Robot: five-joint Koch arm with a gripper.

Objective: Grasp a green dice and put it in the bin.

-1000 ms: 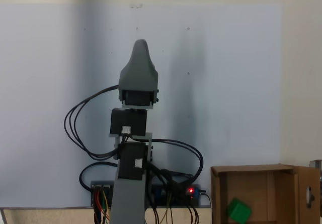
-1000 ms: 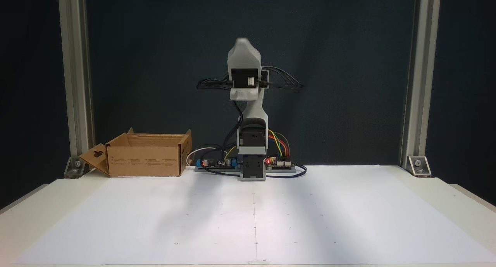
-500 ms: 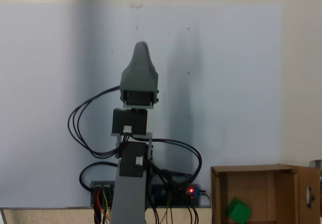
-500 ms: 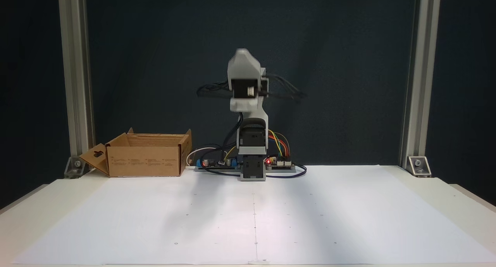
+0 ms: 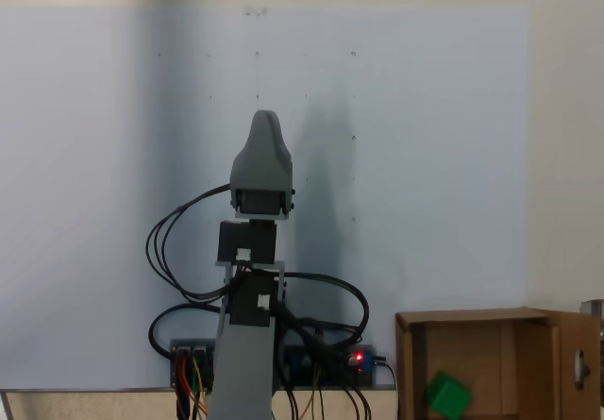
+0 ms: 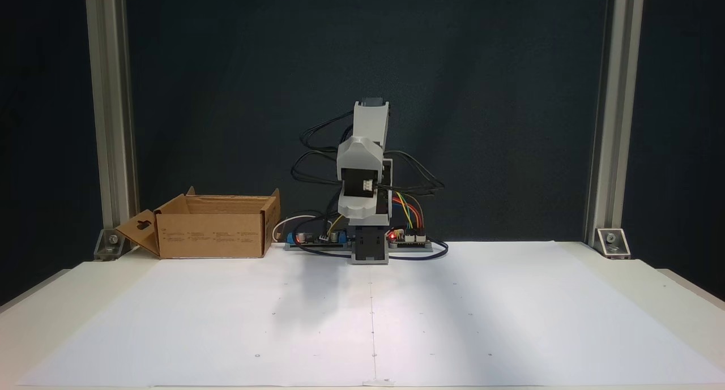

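One green dice [image 5: 447,395] inside bin [image 5: 472,318], well apart from claw [image 5: 264,121].

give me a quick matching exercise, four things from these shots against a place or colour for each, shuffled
Things:
1. dice
2. bin
3. arm
4. light

Descriptions:
A. red, by the arm's base
B. brown cardboard, flaps up
C. green, lying inside the bin
D. grey, folded over its base

Pairs: 1-C, 2-B, 3-D, 4-A

One overhead, one frontal low; both share arm [image 5: 253,344], bin [image 6: 212,226].
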